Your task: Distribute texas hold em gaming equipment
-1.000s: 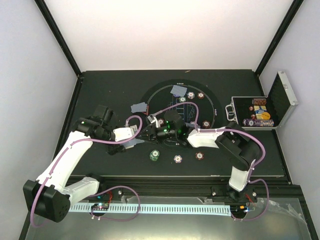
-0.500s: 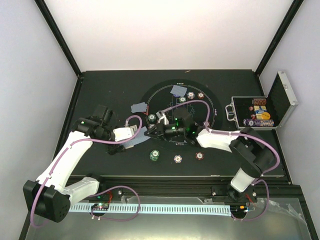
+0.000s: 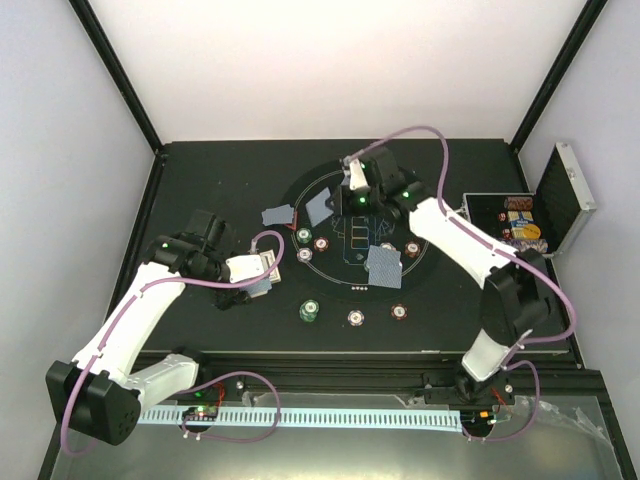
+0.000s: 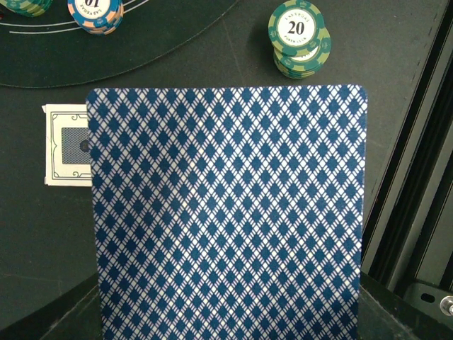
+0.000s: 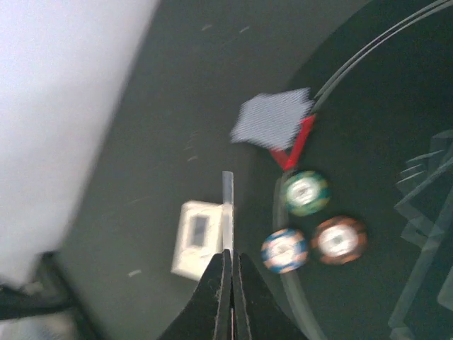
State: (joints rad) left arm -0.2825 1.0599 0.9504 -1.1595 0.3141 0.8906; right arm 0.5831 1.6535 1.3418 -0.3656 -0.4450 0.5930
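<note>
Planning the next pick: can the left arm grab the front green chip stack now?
Probably not yet: the left gripper is holding a deck of cards, though the green chip stack stands close with nothing between.

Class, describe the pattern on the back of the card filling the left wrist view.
The card shows a blue-and-white diamond lattice; left wrist view shows it best.

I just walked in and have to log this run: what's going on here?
Poker gear is being laid out. The left gripper holds a deck of blue-backed playing cards beside the card box, just off the round mat. The right gripper reaches over the mat's far side, pinching a card edge-on. A green chip stack and others sit near the mat; the open silver case is at the right.
</note>
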